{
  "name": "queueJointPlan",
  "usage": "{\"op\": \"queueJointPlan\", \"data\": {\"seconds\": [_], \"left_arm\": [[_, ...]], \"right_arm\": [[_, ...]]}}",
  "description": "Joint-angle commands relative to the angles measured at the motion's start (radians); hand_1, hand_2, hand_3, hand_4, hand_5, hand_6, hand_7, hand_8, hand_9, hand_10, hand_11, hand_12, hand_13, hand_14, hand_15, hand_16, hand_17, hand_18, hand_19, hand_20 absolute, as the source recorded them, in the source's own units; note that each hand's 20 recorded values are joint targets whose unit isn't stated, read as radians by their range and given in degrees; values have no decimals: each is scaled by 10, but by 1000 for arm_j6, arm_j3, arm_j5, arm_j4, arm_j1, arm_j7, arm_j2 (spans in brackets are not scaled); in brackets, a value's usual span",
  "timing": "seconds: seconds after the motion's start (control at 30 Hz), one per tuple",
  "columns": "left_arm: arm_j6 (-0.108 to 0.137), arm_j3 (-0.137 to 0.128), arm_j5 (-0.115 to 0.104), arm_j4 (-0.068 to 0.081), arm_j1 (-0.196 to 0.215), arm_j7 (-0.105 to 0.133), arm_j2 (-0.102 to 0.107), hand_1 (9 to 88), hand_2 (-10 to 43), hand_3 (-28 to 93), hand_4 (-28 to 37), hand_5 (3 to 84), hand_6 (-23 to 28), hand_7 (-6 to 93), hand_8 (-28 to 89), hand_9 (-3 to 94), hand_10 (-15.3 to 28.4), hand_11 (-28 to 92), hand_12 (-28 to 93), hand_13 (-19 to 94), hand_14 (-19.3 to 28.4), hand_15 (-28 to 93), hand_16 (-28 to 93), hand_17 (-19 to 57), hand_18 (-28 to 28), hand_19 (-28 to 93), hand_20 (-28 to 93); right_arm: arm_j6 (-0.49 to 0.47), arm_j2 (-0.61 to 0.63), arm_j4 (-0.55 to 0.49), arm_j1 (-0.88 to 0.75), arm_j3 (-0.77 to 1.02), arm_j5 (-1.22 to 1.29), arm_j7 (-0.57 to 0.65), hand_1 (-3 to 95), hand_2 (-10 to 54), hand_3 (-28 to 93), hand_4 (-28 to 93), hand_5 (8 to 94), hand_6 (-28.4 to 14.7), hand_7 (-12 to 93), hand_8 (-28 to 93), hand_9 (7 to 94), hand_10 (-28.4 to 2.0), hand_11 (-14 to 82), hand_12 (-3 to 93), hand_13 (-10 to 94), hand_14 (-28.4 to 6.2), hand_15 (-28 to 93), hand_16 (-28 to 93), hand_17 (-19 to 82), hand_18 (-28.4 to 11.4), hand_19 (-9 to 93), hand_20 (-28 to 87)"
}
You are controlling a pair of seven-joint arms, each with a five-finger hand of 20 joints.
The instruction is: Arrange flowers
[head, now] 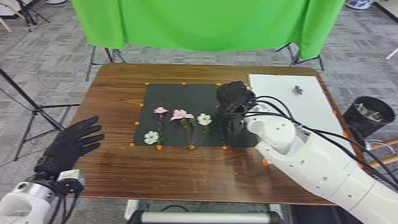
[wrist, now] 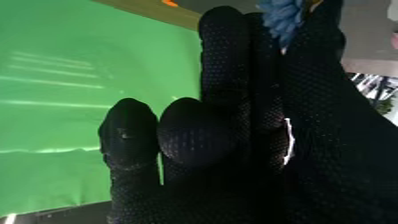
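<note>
While the right hand [head: 234, 96], over the right part of the dark mat [head: 167, 94], pinches a blue flower [wrist: 282, 21] with thumb and fingers, pink flowers [head: 181, 114] and white flowers [head: 151, 137] lie on the mat; arrangement appears barely begun. Left of the mat, the left hand [head: 65, 146] has fingers extended.

The table [head: 213, 172] looks like smooth brown wood, slightly glossy.
</note>
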Motion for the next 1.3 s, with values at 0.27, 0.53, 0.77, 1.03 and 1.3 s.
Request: {"op": "queueJointPlan", "data": {"seconds": [0.27,0.53,0.77,1.03,1.3], "left_arm": [[-1,-1,2,-1,13,-1,0,249,15,705,-267,305,44,190,-108,260,129,222,136,213,167,334,-16,-94,228,460,64],[1,-7,1,-3,18,0,-1,249,15,707,-266,305,45,189,-108,259,128,222,136,213,167,335,-15,-94,227,459,64],[2,-5,2,-3,17,-2,-4,250,15,706,-268,305,45,189,-107,260,129,222,136,213,166,334,-15,-94,227,459,64],[4,-4,0,-3,18,3,-3,249,15,707,-268,305,44,190,-108,259,129,222,136,212,167,335,-15,-94,227,459,64],[7,-8,-2,-5,27,7,-4,250,16,705,-267,305,44,190,-108,261,129,224,137,212,167,335,-16,-94,227,460,64]], "right_arm": [[-75,-6,-15,-1,46,-14,26,385,-95,775,-283,643,45,436,-55,820,-30,177,293,755,-14,796,289,428,-196,932,563],[-156,-7,-59,-22,104,17,35,346,-95,781,-283,617,48,384,-178,747,-52,261,195,732,-18,801,285,406,-196,932,546],[-105,-7,-51,-23,98,63,44,449,-95,584,-283,595,40,391,-190,727,-59,261,194,721,-21,804,275,399,-198,932,543],[-39,0,-50,-18,93,100,42,527,-95,514,-283,605,33,591,50,775,-43,367,392,746,-16,808,276,420,-194,932,550],[79,55,-35,10,90,143,158,401,-93,755,-282,584,30,526,-8,757,-50,270,327,748,-18,803,284,423,-195,932,555]]}}
